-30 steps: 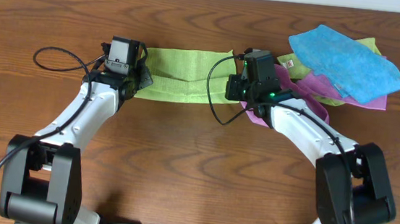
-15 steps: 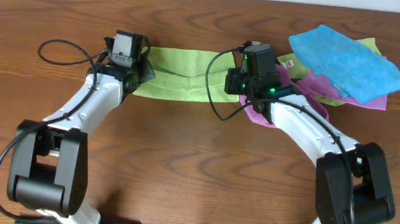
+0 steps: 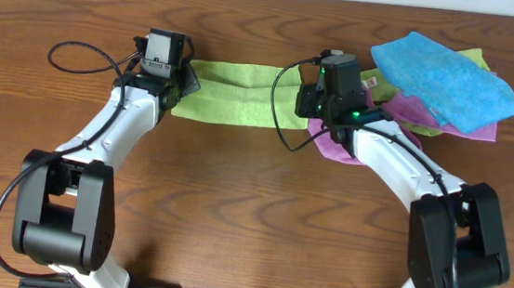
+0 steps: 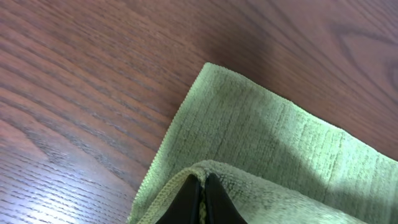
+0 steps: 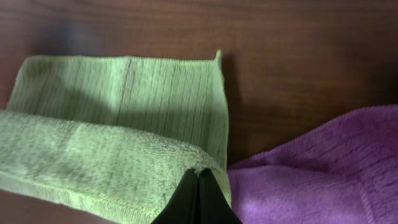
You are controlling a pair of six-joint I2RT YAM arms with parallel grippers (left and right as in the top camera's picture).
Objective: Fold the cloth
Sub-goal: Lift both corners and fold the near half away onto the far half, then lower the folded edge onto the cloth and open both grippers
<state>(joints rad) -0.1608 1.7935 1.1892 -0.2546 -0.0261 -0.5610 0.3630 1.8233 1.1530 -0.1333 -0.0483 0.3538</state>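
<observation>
Overhead: L pincer (image 3: 184,86) & R pincer (image 3: 304,101) reach fwd, nipping cloth (image 3: 234,91) ends.

The cloth (image 3: 234,91) lies on the table (image 3: 250,227) toward its far side, stretched left to right between the 2 claws. The left claw (image 3: 181,89) is at its left end, the right claw (image 3: 307,106) at its right end. A heap of other cloths (image 3: 449,86) lies to the right, with its nearest cloth (image 5: 311,168) just beside the cloth's right end.
</observation>
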